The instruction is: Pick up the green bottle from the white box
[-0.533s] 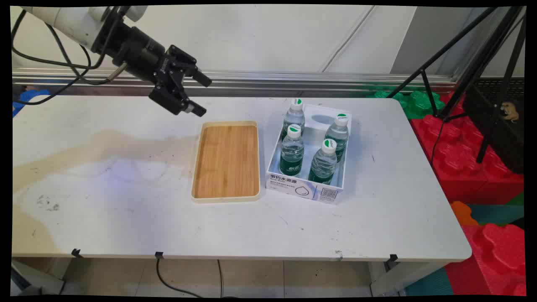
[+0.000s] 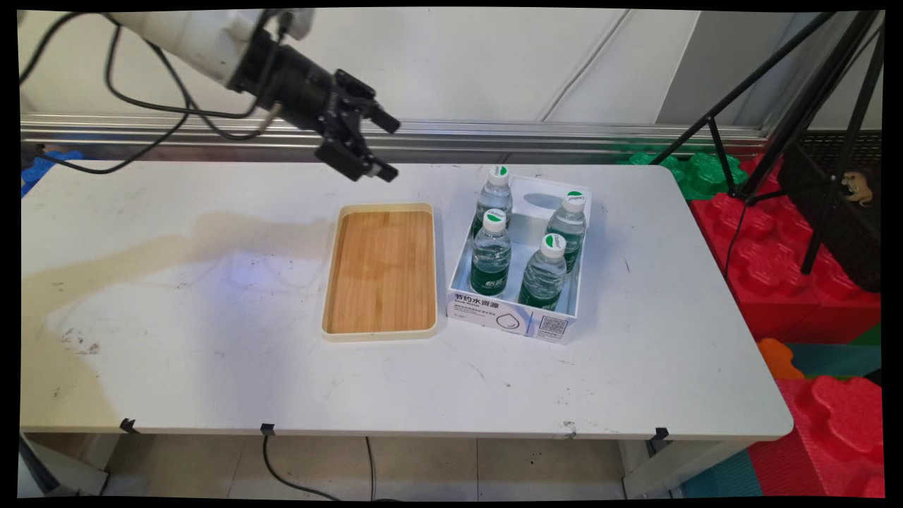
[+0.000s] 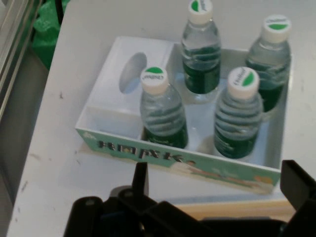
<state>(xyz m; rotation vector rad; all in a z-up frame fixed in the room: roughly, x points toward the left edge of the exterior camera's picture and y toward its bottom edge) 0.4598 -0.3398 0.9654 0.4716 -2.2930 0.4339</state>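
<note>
My black gripper (image 2: 389,150) hangs open and empty in the air above the table's far side, just past the far end of a bamboo tray (image 2: 379,336) with a cream rim. To its right stands a white cardboard box (image 2: 515,315) holding several upright water bottles (image 2: 491,255) with green labels and white caps. The hand view looks down at that box (image 3: 106,140) and its bottles (image 3: 162,112). My gripper (image 3: 217,180) shows there with its fingers wide apart, and a strip of the tray (image 3: 237,209) lies between them.
A metal rail (image 2: 564,134) runs along the wall behind the table. Black tripod legs (image 2: 783,106) and red and green foam blocks (image 2: 790,261) stand off the table's right side. Black cables (image 2: 141,106) hang from the arm at the upper left.
The arm has swung right and slightly up, carrying the open gripper from the tray's far left corner toward its far right corner, closer to the box of bottles.
</note>
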